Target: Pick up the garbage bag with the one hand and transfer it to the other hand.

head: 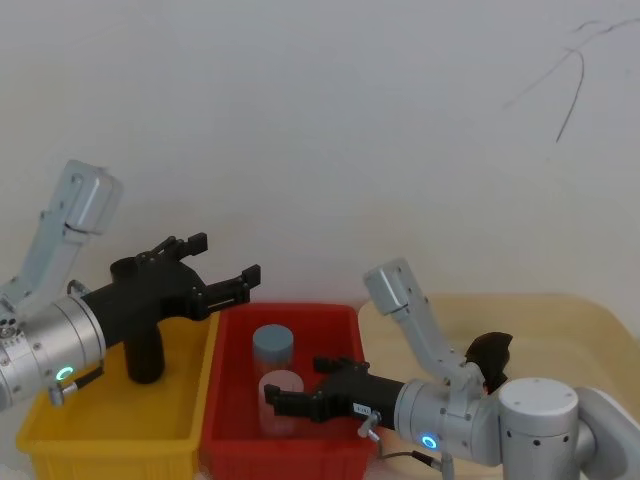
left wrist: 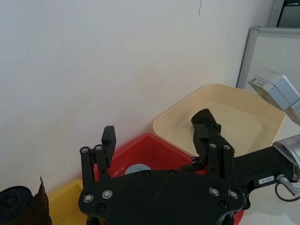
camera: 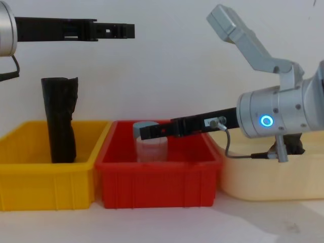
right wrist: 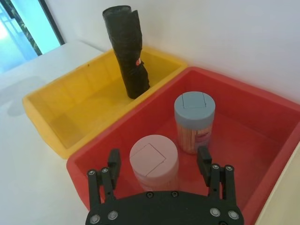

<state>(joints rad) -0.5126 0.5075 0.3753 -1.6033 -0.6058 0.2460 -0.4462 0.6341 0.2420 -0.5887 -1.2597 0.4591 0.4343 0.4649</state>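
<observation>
A yellow rectangular plastic bin [head: 100,450] sits side by side with a red rectangular plastic bin [head: 290,455], and a shallow cream plastic tray [head: 580,330] lies on the red bin's other side. In the red bin stand two clear jars: a blue-lidded jar [right wrist: 194,108] nearer the white wall [head: 320,120] and a pink-lidded jar [right wrist: 153,157] just beside it. A black crumpled plastic roll [left wrist: 206,121] lies in the cream tray.

Glossy, wrinkled plastic garbage bag [right wrist: 127,51]; smooth plastic yellow bin [right wrist: 79,110], red bin [right wrist: 253,122].

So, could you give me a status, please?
Left end effector open, raised. Right end effector open, over red bin. Garbage bag upright in yellow bin, ungrasped.
</observation>
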